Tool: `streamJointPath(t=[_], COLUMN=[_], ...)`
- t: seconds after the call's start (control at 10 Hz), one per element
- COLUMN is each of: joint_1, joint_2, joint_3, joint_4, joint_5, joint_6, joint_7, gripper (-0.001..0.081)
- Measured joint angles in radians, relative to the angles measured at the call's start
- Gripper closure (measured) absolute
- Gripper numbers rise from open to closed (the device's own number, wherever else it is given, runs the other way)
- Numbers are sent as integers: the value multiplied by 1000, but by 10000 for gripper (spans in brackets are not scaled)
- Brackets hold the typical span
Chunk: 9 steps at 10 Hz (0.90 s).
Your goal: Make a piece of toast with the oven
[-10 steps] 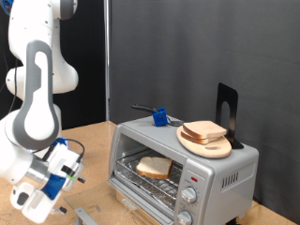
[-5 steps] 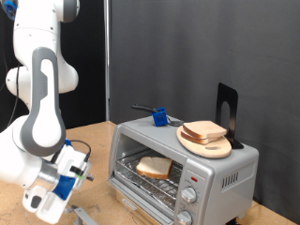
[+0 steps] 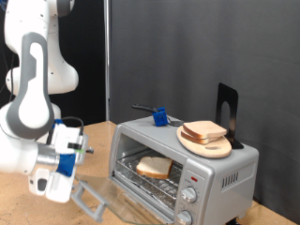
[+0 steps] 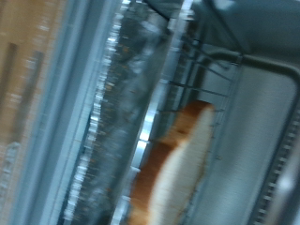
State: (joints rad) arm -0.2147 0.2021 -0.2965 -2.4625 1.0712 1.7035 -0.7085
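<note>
The silver oven (image 3: 221, 174) stands at the exterior view's right. One piece of toast (image 3: 154, 168) lies inside on the wire rack. Its glass door (image 3: 101, 197) hangs partly raised, handle end toward the exterior view's left. My gripper (image 3: 69, 184) is at that handle end, close against the door; its fingers are open. The blurred wrist view shows the door's glass and frame (image 4: 114, 122) close up, with the toast (image 4: 178, 173) and rack wires (image 4: 201, 67) beyond; no fingers show there.
On top of the oven sit a round wooden plate (image 3: 210, 146) with two stacked bread slices (image 3: 203, 131), a blue object (image 3: 160, 117) and a black upright stand (image 3: 227, 111). A dark curtain hangs behind. The wooden table (image 3: 92, 136) runs under the arm.
The hand has risen and shifted toward the oven. The door's handle end, which lay low by the bottom edge, has come up with it.
</note>
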Motion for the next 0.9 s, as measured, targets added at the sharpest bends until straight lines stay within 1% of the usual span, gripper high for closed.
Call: streamJointPath(t=[0.4,0.7,0.9], joint_1=[2,9,13], joint_2=[-140,-237,-281], joint_3=[1,25,47], joint_4=[-37,-54,-60], joint_5=[3,26,38], joint_6=[-17,-22,1], joint_7=[87,158,202], gripper=[124,124,124])
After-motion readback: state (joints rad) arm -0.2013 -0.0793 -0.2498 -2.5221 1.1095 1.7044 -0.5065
